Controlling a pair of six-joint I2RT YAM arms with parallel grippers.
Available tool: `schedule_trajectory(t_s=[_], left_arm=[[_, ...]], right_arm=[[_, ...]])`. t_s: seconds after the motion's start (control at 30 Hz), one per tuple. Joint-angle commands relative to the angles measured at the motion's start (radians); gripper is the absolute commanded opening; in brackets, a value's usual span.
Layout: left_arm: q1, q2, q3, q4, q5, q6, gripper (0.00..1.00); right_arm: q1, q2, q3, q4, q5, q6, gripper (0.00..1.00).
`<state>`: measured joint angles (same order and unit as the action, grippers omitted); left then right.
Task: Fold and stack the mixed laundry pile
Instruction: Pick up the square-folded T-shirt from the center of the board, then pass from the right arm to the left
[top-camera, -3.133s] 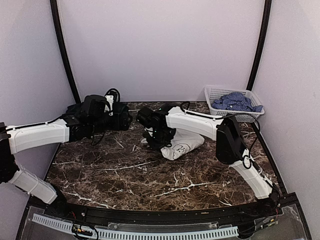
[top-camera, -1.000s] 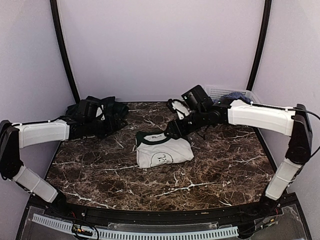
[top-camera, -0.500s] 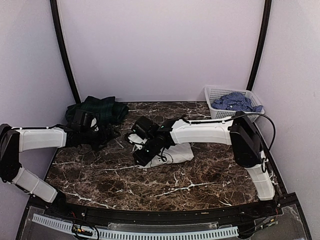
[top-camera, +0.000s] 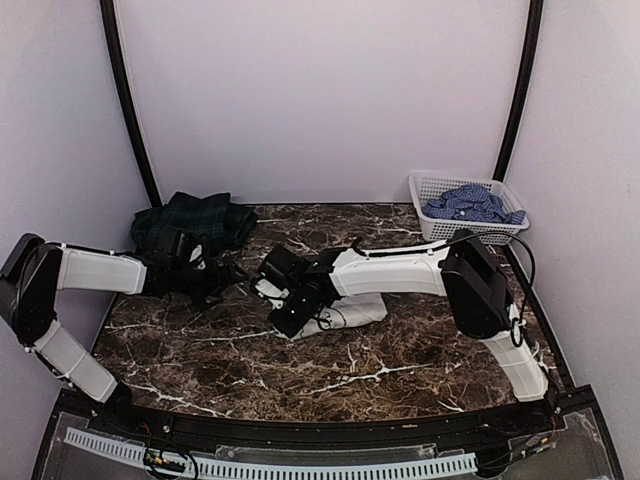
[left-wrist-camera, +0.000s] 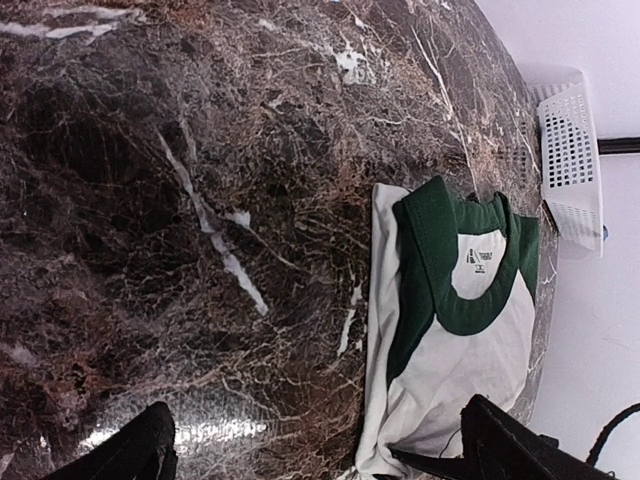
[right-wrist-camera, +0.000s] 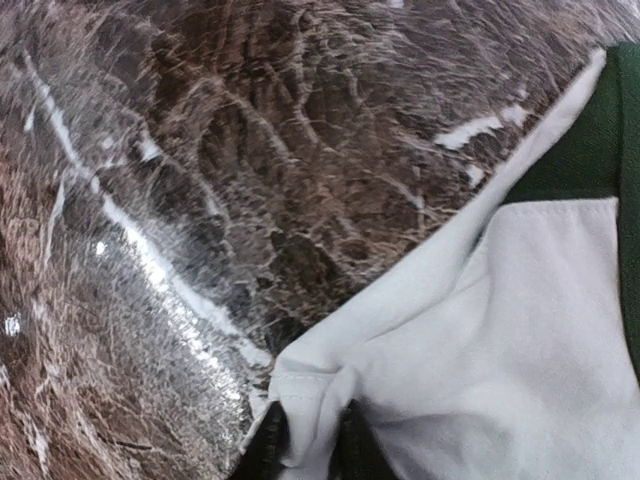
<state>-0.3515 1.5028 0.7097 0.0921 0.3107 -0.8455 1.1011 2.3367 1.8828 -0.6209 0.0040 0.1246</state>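
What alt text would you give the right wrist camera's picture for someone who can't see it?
Close-up: a corner of a white T-shirt with dark green trim is pinched between the right arm's dark jaws at the bottom edge, lying on a brown marble-patterned tabletop.

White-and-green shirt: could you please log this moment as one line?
right end effector: pinching white-and-green shirt corner | left end effector: open, empty

Three garments: one white-and-green T-shirt (top-camera: 360, 310), one dark green plaid garment (top-camera: 200, 218), one blue-and-white checked shirt (top-camera: 468, 203). One white plastic lattice basket (top-camera: 428, 187).
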Motion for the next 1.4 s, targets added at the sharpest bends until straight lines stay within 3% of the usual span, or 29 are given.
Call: schedule_trajectory(t_s=[0.0, 0.17, 0.47, 0.77, 1.23, 1.37], left_arm=[[0.004, 0.022, -0.018, 0.053, 0.038, -0.024, 0.99], [0.003, 0.039, -0.023, 0.082, 0.069, -0.029, 0.99], [-0.082, 0.142, -0.050, 0.281, 0.125, -0.140, 0.99], [-0.136, 0.249, -0.034, 0.479, 0.147, -0.270, 0.99], [-0.214, 0.401, 0.034, 0.501, 0.052, -0.470, 0.98], [-0.217, 0.411, 0.014, 0.532, 0.024, -0.520, 0.91]], right_arm=[[0.015, 0.033, 0.000, -0.062, 0.048, -0.016, 0.02], [-0.002, -0.036, 0.018, -0.035, 0.014, -0.024, 0.00], [-0.092, -0.164, -0.041, 0.061, -0.106, 0.013, 0.00], [-0.113, -0.195, -0.062, 0.069, -0.128, 0.015, 0.00], [-0.112, -0.193, -0.043, 0.119, -0.199, 0.033, 0.00], [-0.112, -0.182, -0.016, 0.126, -0.207, 0.042, 0.00]])
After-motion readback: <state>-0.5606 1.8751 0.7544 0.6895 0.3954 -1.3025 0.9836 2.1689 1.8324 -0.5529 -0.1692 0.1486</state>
